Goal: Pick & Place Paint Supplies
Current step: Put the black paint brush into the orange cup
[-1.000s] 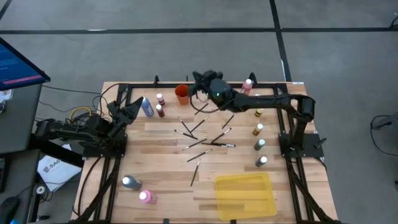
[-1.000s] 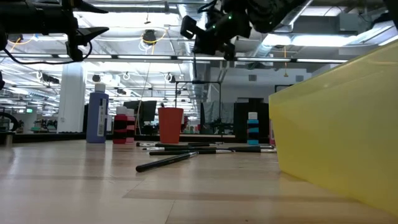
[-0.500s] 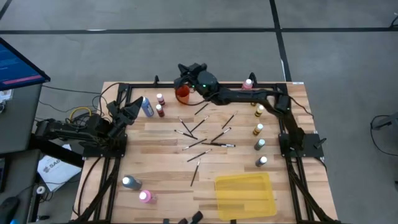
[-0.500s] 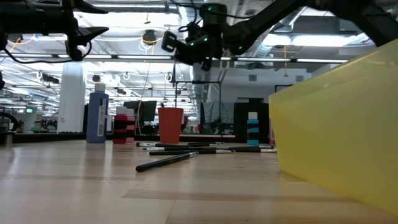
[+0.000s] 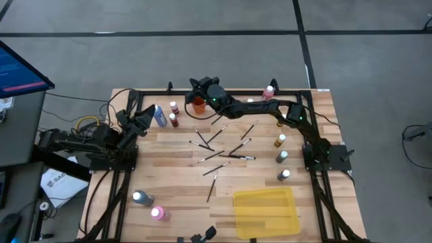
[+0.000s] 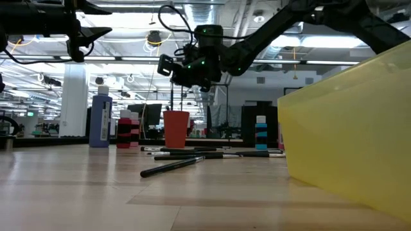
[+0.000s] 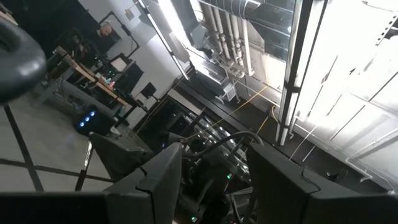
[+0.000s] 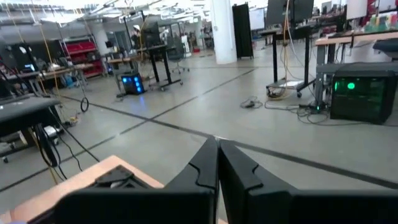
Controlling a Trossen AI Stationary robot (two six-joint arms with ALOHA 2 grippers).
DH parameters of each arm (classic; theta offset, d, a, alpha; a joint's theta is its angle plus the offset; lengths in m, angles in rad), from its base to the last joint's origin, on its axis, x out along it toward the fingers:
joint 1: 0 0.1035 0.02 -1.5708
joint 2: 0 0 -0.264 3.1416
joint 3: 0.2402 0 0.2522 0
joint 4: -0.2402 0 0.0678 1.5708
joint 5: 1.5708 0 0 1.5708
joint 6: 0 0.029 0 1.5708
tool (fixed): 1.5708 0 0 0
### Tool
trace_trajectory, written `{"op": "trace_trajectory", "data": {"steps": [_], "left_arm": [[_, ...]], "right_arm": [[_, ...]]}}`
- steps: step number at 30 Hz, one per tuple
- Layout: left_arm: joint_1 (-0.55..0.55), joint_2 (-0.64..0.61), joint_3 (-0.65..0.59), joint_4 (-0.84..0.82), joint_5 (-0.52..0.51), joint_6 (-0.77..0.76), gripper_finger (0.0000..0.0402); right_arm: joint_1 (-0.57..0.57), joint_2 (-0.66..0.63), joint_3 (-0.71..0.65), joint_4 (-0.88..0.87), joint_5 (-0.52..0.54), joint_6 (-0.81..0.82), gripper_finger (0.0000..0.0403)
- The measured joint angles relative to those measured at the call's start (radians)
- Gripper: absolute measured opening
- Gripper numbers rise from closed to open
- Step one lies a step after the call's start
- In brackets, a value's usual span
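Observation:
Thin dark paintbrushes [image 5: 223, 145] lie scattered flat on the middle of the wooden table. White-capped paint bottles stand upright: a blue one [image 5: 160, 116] and two red ones [image 5: 174, 120] at the far left, a pink one [image 5: 270, 91] at the back, and a row [image 5: 281, 156] along the right. My right gripper [image 5: 196, 86] is shut on a thin brush that hangs down. It hovers level just above the orange cup [image 5: 197, 104], which also shows in the low view [image 6: 176, 128]. My left gripper [image 5: 144, 116] waits open at the left, pointing upward [image 7: 214, 186].
A flat yellow tray [image 5: 265, 210] lies at the near right and fills the right of the low view [image 6: 347, 141]. Two more bottles, one of them pink [image 5: 158, 213], stand at the near left. Bare wood lies between the brushes and the tray.
My right gripper has reached toward the table's far left corner and come down, from beside the orange cup to just above it. It stays shut and level. The brushes and bottles on the table have not moved.

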Motion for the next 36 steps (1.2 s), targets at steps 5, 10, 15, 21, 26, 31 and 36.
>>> {"op": "trace_trajectory", "data": {"steps": [5, 10, 15, 21, 26, 31, 36], "left_arm": [[0.000, 0.000, 0.000, 0.000, 0.000, 0.000, 0.0176], [0.000, 0.000, 0.000, 0.000, 0.000, 0.000, 0.0176], [0.000, 0.000, 0.000, 0.000, 0.000, 0.000, 0.0176], [0.000, 0.000, 0.000, 0.000, 0.000, 0.000, 0.0176], [0.000, 0.000, 0.000, 0.000, -0.001, 0.000, 0.0176], [0.000, 0.000, 0.000, -0.001, -0.001, 0.000, 0.0176], [0.000, 0.000, 0.000, -0.001, 0.000, 0.000, 0.0176]], "right_arm": [[-0.001, 0.000, 0.000, -0.003, 0.003, -0.038, 0.0000], [-0.006, 0.000, 0.000, -0.003, 0.003, -0.071, 0.0000], [-0.006, 0.000, 0.000, -0.004, 0.003, -0.068, 0.0000], [-0.005, 0.000, 0.000, -0.054, 0.006, -0.068, 0.0009], [-0.006, 0.000, 0.000, -0.060, 0.006, -0.067, 0.0021], [-0.006, 0.000, 0.000, -0.063, 0.006, -0.067, 0.0038], [-0.005, 0.000, 0.000, -0.063, 0.006, -0.068, 0.0057]]}}
